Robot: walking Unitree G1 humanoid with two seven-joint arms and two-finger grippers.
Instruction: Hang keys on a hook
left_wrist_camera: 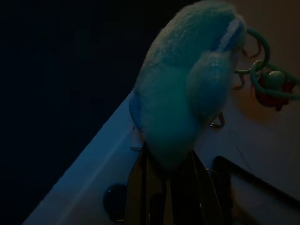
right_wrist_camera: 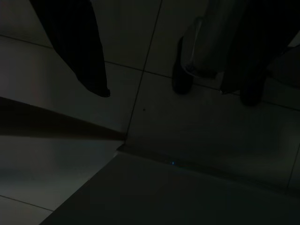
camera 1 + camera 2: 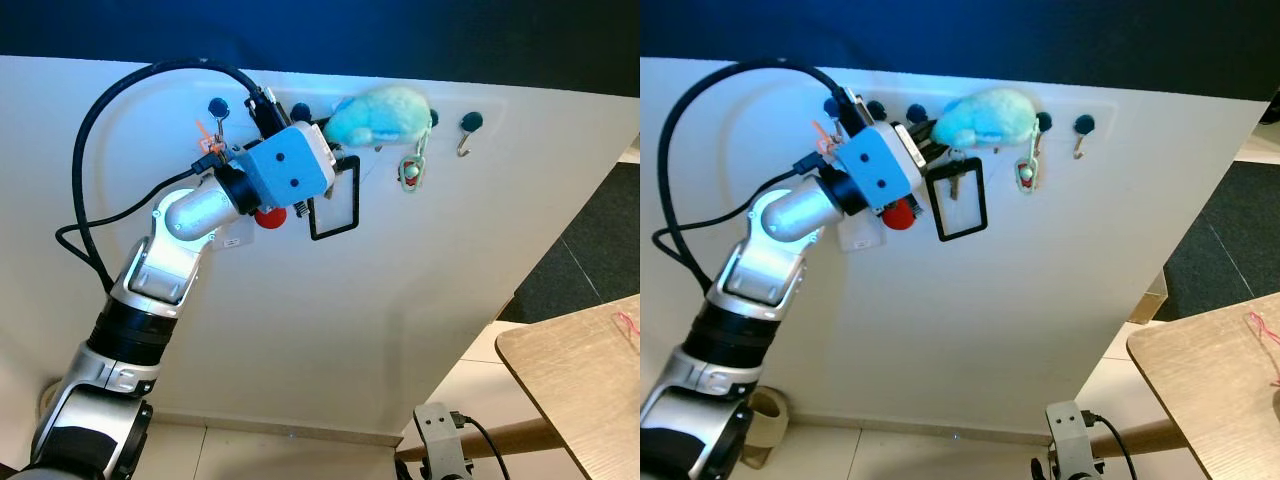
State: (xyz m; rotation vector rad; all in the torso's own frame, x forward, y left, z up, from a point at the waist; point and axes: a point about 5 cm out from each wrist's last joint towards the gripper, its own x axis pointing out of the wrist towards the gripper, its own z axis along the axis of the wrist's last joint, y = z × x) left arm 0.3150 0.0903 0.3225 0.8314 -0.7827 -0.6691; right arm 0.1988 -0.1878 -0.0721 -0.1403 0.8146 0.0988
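My left arm is raised to the white wall panel (image 3: 300, 320), its blue wrist housing (image 3: 290, 165) just below a row of dark hook knobs (image 3: 217, 105). The left gripper (image 1: 169, 185) is shut on a key bunch with a fluffy teal plush (image 3: 378, 115) and a black rectangular card frame (image 3: 335, 205) dangling under it. The plush lies against the wall between the hooks, hiding the keys' ring. A bare metal hook (image 3: 468, 125) sits furthest right. My right gripper (image 2: 173, 93) hangs low over the floor, its fingers (image 2: 89, 56) apart and empty.
A green ring charm with a red centre (image 3: 410, 172) hangs from one hook, and an orange tag (image 3: 207, 135) from the leftmost. A wooden table (image 3: 580, 380) stands at the right, beside dark carpet (image 3: 590, 250). A tape roll (image 3: 765, 410) lies by the wall.
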